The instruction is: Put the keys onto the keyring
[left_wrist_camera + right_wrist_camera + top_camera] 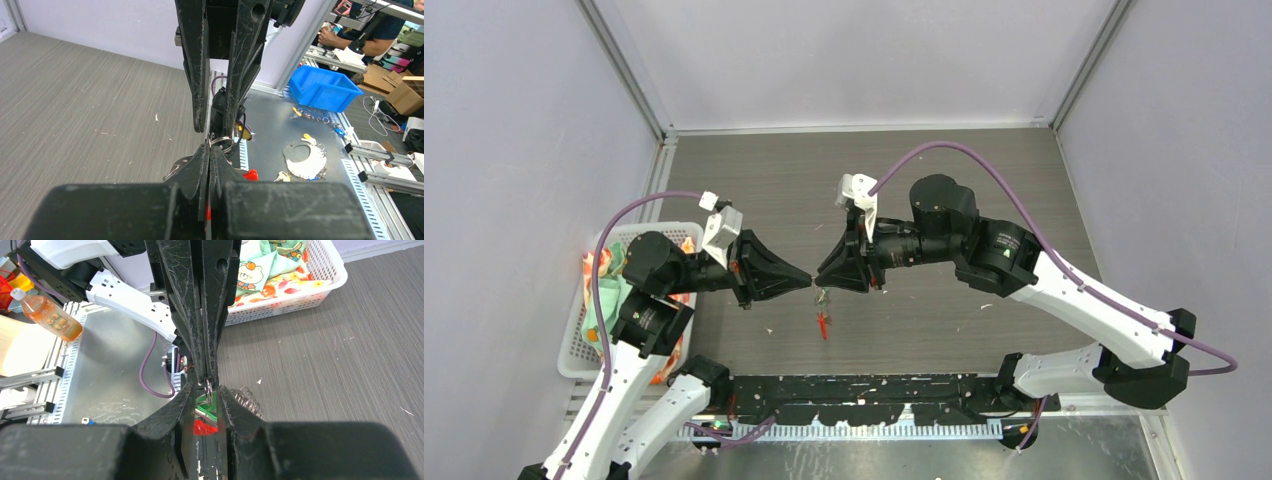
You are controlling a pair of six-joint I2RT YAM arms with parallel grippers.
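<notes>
With the left gripper [808,282] clamped on the thin silver-grey metal keyring [223,140] at its tips, the right gripper [206,391], jaws narrowly apart around the same ring above the small green-headed metal key [209,408], grip unclear, should close on the ring to take it over.

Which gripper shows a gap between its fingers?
The right gripper, with the keyring in the gap and the green key hanging below; the left gripper is pinched shut on the keyring.

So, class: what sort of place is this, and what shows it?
Probably a robotics lab or workshop: left arm and right arm bolted at a walled table, a blue bin and cardboard boxes beyond.
</notes>
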